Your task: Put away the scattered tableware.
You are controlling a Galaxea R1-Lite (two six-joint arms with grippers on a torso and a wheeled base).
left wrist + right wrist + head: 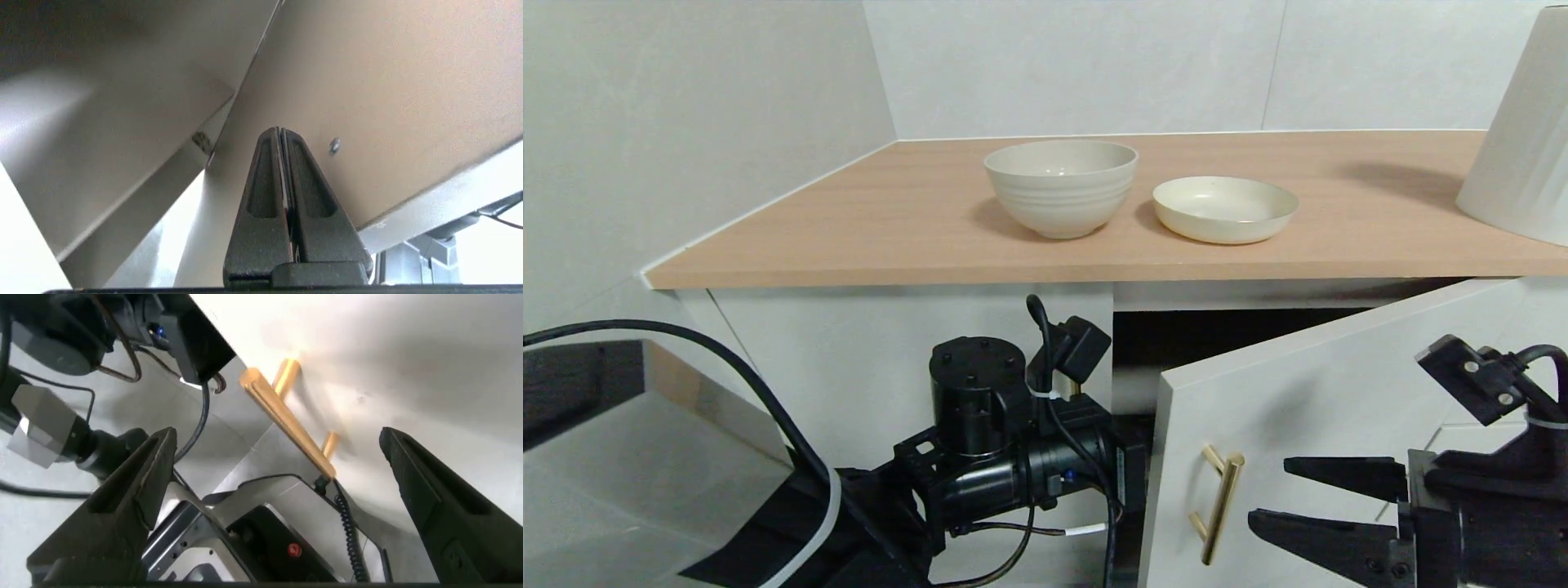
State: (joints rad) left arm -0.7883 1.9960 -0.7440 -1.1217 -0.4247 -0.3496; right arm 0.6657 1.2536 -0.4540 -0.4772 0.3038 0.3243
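currently opening the cupboard: right gripper (1267, 492), spread wide, sits just beside the cabinet door's (1339, 384) handle (1221, 506); left gripper (279, 135), pinched closed on nothing, sits behind that door's edge. above the door, bowl (1060, 188) and dish (1223, 210) sit on the countertop (890, 220); next, swing the door wider.

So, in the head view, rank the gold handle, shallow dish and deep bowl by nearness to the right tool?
1. gold handle, on the open door beside the right tool.
2. shallow dish, up on the counter.
3. deep bowl, farther left.

The half-open white cabinet door (1323, 408) with its gold bar handle (1218, 506) stands before the right hand (1267, 490); the dark opening (1233, 327) behind seems narrow.
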